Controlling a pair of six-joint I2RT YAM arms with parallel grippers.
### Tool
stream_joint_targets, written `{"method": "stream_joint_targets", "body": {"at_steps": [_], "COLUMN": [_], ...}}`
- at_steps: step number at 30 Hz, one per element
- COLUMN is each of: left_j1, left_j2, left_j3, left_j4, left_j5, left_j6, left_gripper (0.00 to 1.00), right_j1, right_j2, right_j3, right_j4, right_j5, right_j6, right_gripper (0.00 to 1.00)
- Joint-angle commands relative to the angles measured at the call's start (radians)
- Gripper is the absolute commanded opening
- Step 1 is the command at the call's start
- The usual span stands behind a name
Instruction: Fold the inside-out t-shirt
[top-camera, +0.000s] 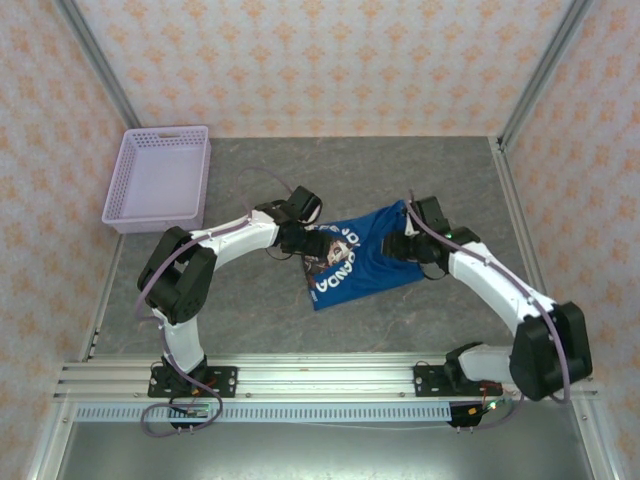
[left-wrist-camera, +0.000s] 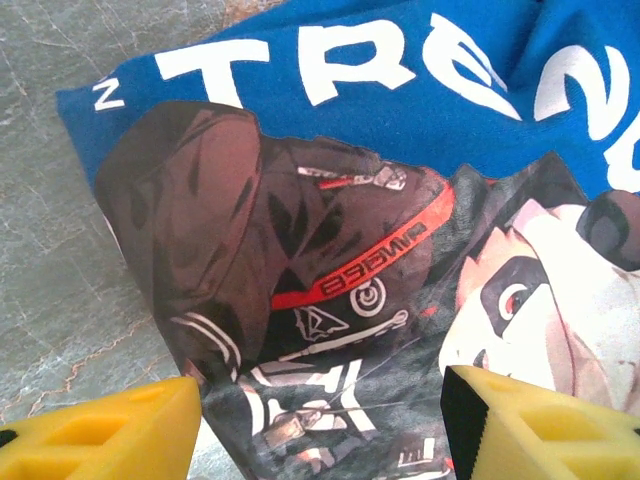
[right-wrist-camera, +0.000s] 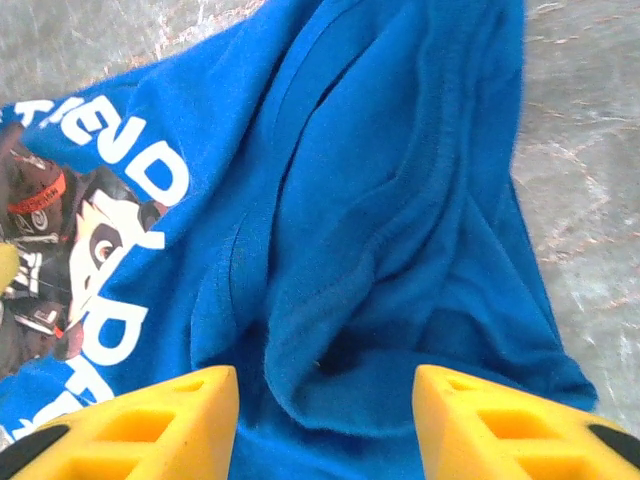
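The inside-out t-shirt (top-camera: 362, 262) lies crumpled on the grey table, royal blue with white lettering and a dark cartoon print facing up. My left gripper (top-camera: 305, 243) hovers over its left edge. In the left wrist view this gripper (left-wrist-camera: 320, 425) is open, its yellow fingers (left-wrist-camera: 110, 430) set either side of the dark print on the t-shirt (left-wrist-camera: 330, 200). My right gripper (top-camera: 405, 246) is over the shirt's right part. Seen from the right wrist, that gripper (right-wrist-camera: 325, 415) is open above a raised fold of the plain blue t-shirt (right-wrist-camera: 380, 200), and nothing is pinched.
A lavender mesh basket (top-camera: 160, 178) stands at the table's far left. Bare grey tabletop (top-camera: 260, 315) lies between the shirt and the arm bases. Metal frame posts and patterned walls border the table on three sides.
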Motion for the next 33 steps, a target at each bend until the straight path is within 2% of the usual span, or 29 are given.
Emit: {"method": "stream_joint_targets", "body": {"at_steps": [1,3,7,9,12,19,24,30,33], "left_j1": [-0.010,-0.012,-0.013,-0.014,-0.014,-0.013,-0.014,-0.013,-0.013], "left_j2": [-0.029,-0.029,-0.027,-0.026,-0.017,0.015,0.031,0.039,0.042], "left_j3": [0.025,0.026,0.025,0.025,0.024,0.024,0.023,0.021,0.027], "left_j4": [-0.033,-0.033,-0.036,-0.036,-0.036,-0.031,-0.030,-0.019,-0.016], "left_j5": [-0.037,-0.039,-0.041,-0.045,-0.052,-0.065,-0.072,-0.069,-0.066], "left_j6": [0.024,0.023,0.025,0.027,0.031,0.041,0.045,0.044,0.044], "left_gripper": [0.66,0.66,0.66,0.66,0.66,0.66,0.66,0.66,0.66], "right_j1": [0.032,0.034,0.033,0.030,0.007,-0.087,-0.129,-0.186,-0.204], "right_j2": [0.094,0.132,0.136,0.117,0.089,-0.002,0.005,0.021,0.062], "right_j3": [0.048,0.064,0.068,0.058,0.032,-0.081,-0.119,-0.118,-0.068], "right_j4": [-0.024,-0.046,-0.080,-0.098,-0.131,-0.091,-0.052,0.009,0.033], "right_j5": [0.031,0.044,0.094,0.128,0.158,0.152,0.146,0.139,0.157], "right_j6": [-0.046,-0.050,-0.042,-0.021,0.025,0.152,0.205,0.193,0.164], "right_gripper": [0.49,0.42,0.14,0.07,0.03,0.03,0.06,0.16,0.17]}}
